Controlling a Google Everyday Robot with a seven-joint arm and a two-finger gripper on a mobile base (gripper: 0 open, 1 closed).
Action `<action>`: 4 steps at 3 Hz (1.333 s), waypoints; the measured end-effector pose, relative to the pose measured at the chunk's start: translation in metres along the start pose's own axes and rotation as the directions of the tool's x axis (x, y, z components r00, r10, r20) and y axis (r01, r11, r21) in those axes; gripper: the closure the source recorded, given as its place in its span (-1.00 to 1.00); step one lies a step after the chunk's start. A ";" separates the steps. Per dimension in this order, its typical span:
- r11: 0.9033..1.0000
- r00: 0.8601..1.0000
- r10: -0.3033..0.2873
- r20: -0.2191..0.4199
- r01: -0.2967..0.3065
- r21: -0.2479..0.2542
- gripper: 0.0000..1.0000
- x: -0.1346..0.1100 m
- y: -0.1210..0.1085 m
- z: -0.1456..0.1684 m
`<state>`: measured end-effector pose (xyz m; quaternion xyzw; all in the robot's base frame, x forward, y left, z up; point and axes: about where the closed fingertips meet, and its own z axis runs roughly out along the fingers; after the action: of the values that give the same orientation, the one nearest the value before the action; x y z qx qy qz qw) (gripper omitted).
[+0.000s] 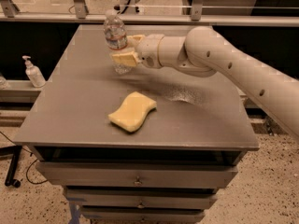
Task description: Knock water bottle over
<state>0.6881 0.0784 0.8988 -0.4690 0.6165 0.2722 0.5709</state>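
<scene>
The water bottle (115,33), clear ribbed plastic with a white cap and a label band, stands a little left of centre on the grey table (196,120). Its top leans slightly to the left. My gripper (129,49) comes in from the right at the end of the white arm (224,64). It is closing, with one yellowish finger (123,59) against the front of the bottle's lower part and the other (136,38) just to the bottle's right. Nothing is gripped.
A yellow sponge (133,111) lies near the table's front middle. A small white pump-dispenser bottle (32,73) stands on a lower shelf to the left. Drawers (135,178) sit under the tabletop. A rail and posts run behind the table.
</scene>
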 end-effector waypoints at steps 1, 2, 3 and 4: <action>1.000 1.000 -0.006 0.001 0.006 0.003 0.76 -0.006 -0.005 -0.013; 0.999 0.999 -0.046 -0.020 0.046 -0.013 1.00 -0.028 -0.013 -0.031; 0.990 0.986 -0.127 -0.106 0.120 -0.070 1.00 -0.058 -0.016 -0.048; 0.964 0.928 -0.253 -0.275 0.218 -0.152 1.00 -0.077 -0.014 -0.051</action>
<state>0.6701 0.0488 0.9859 -0.6079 0.6156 0.1658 0.4733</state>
